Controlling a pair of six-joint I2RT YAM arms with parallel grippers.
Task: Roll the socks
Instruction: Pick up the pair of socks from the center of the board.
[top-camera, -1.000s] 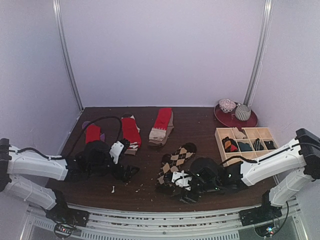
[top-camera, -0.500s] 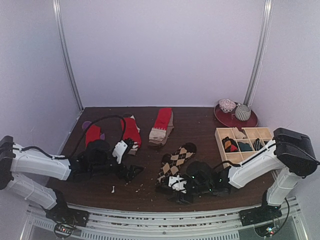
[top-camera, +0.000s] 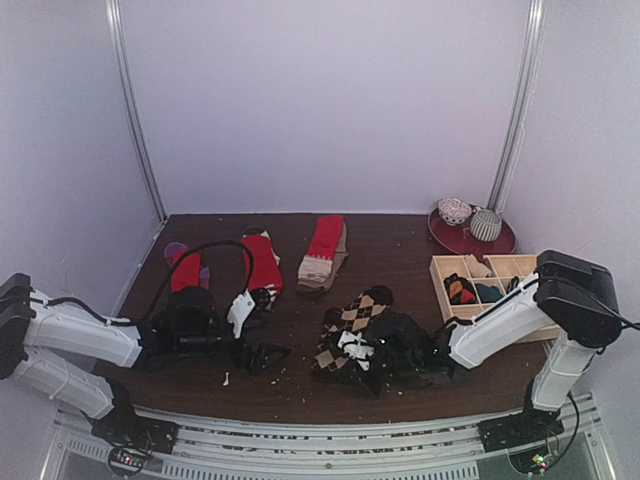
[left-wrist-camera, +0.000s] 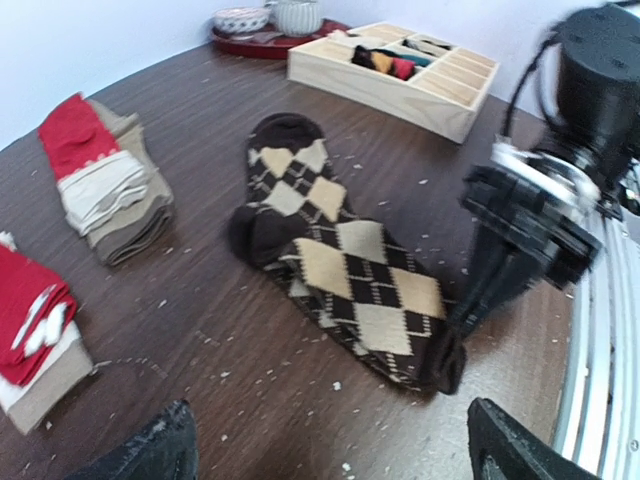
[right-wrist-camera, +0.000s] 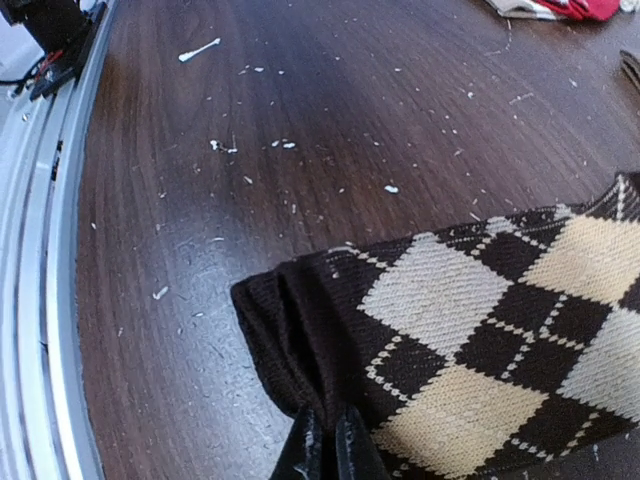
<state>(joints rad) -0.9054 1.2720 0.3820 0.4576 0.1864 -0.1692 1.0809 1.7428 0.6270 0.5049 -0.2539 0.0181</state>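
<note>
Argyle sock (left-wrist-camera: 340, 255) lies flat on the table (left-wrist-camera: 200, 330), front middle, with its toe pointing away and its dark cuff toward the near edge.

Right gripper (right-wrist-camera: 325, 438): jaws pinched narrow on the cuff's edge, with the fabric bunched into small folds at the grip.

Left gripper (left-wrist-camera: 329, 425): jaws spread wide, holding nothing, low over the table near the sock's left side and apart from it.

Step in hand, as I read it: start the roll from the cuff. To do it well:
- Grip all the layers.
- Lift only slightly, then turn the cuff over onto the diamond pattern.
- Travel straight along the sock's length so the roll does not skew.

The open left jaws could press the sock's body down to stop it sliding. Risk: so thin a bite on the edge may slip.
</note>
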